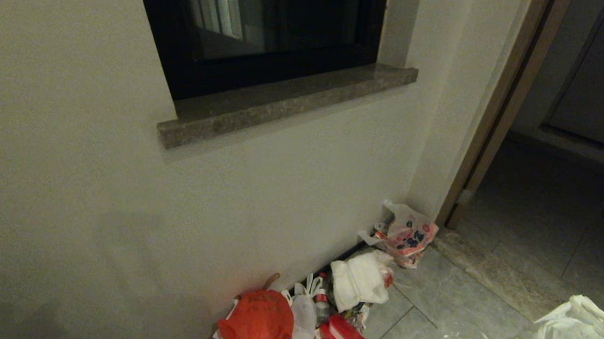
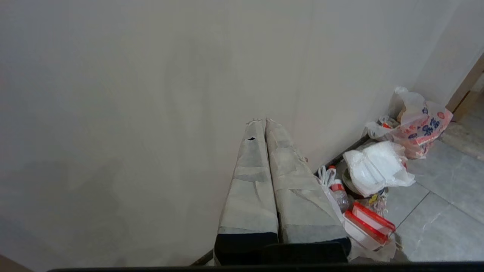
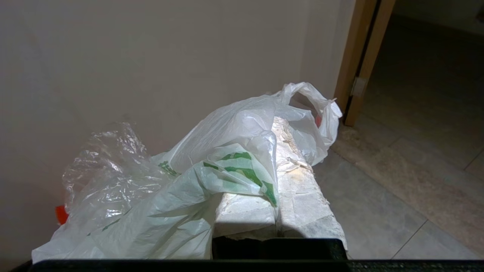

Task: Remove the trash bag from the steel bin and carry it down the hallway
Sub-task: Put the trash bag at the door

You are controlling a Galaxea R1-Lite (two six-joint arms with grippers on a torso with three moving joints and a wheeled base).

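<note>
The right gripper (image 3: 281, 124) has its tape-wrapped fingers pressed together on the thin, see-through whitish trash bag (image 3: 211, 177) with the green print — the plastic drapes over the left finger and spills down one side, one loop handle arching past the fingertips. In the head view that same bag shows only as a crumpled pale heap at the lower right corner, above the grey marbled floor tiles (image 1: 459, 298). The left gripper (image 2: 263, 124) hangs with its two padded fingers closed flat against each other, nothing between them, pointing toward the pale beige wall (image 1: 77, 180). Along the foot of that wall sits a row of litter: an orange-red bag (image 1: 257, 318), knotted and bulging, a small clear bag tied by its handles (image 1: 303, 315), red-lidded plastic boxes (image 1: 345, 337), a white bundle (image 1: 361, 280) and a printed bag with red and blue marks (image 1: 408, 235) — what they hold cannot be made out. To the right a brown wooden door frame (image 1: 504, 102) opens onto a darker passage.
</note>
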